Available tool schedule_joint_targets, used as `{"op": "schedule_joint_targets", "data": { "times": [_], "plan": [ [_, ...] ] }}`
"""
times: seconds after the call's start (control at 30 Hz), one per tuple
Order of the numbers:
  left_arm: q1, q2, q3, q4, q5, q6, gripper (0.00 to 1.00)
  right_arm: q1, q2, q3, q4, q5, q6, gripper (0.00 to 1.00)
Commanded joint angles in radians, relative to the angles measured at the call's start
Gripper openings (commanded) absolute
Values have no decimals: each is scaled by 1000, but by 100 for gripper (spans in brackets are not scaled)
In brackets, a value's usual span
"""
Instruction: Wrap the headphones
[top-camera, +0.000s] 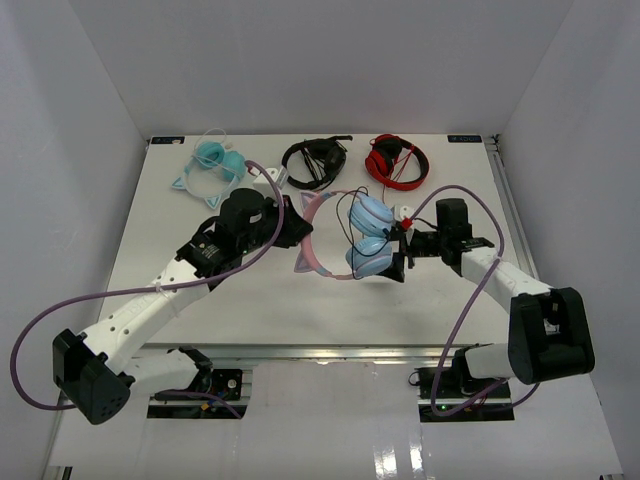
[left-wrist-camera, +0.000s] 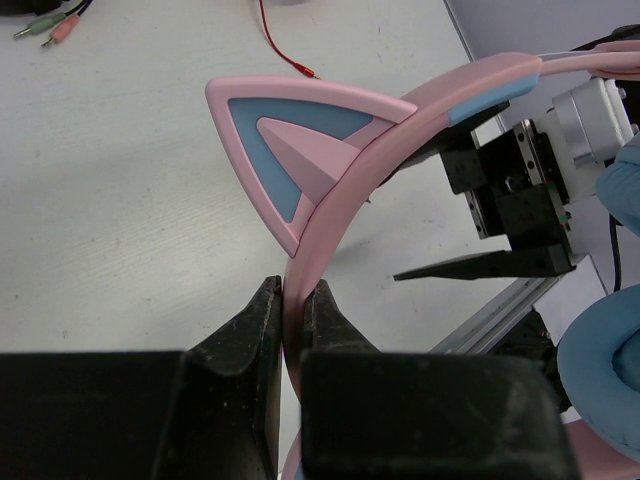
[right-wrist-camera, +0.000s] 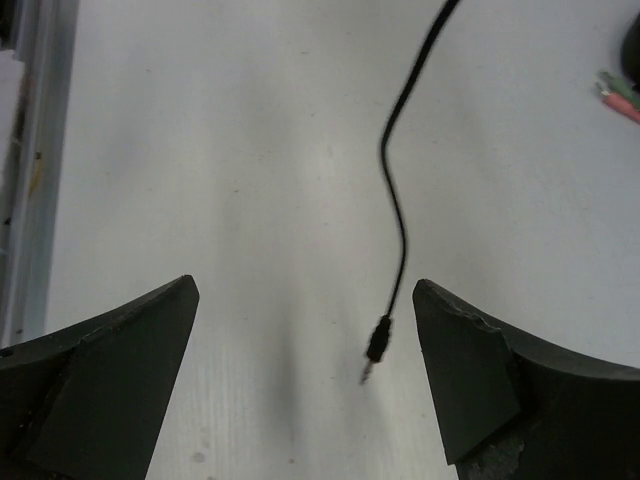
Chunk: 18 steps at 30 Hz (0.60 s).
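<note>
Our left tool (left-wrist-camera: 292, 300) is clamped tight on the pink headband of the headphones (left-wrist-camera: 340, 200). Its two black fingers (left-wrist-camera: 250, 330) press the band from either side, just below one cat ear (left-wrist-camera: 290, 140), which is pink with a light blue inset. From that grip the band arches away towards the right arm, and a light blue earcup (left-wrist-camera: 605, 365) shows at the edge of the left wrist view.

Our right tool (right-wrist-camera: 305, 290) stands wide open and has hold of nothing. The thin black cable (right-wrist-camera: 395, 200) runs down between its fingers and ends in a small jack plug (right-wrist-camera: 375, 345). The plug lies nearer the finger on the right of that view and touches neither. We cannot tell whether the plug rests on the desk (right-wrist-camera: 200, 150).

From above, we see the headphones (top-camera: 370, 215) near the middle of the desk (top-camera: 450, 300), between the two tools. The left tool (top-camera: 290, 228) is at the headband. The right tool (top-camera: 405, 245) is just beside the two earcups, and black cable loops around them.

Along the far edge of the desk lie three other pairs:
- teal cat-ear headphones (top-camera: 212, 165) on the left
- black headphones (top-camera: 315, 160) in the middle
- red headphones (top-camera: 398, 160) on the right

A green and a pink plug (left-wrist-camera: 45, 28) lie on the desk surface.
</note>
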Motion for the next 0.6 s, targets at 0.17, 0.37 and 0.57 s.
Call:
{"op": "schedule_joint_targets", "data": {
  "times": [0.17,0.37,0.57],
  "plan": [
    [-4,-36,57,28,16,-45,0,51,123,48,395,178,132,99],
    [-4,-49,57,29,-3,-73,0,88,190,54,300,110,141,64],
    [-2,-99,-2,74,-58,-162,0,96,186,34,276,25,199,12]
  ]
}}
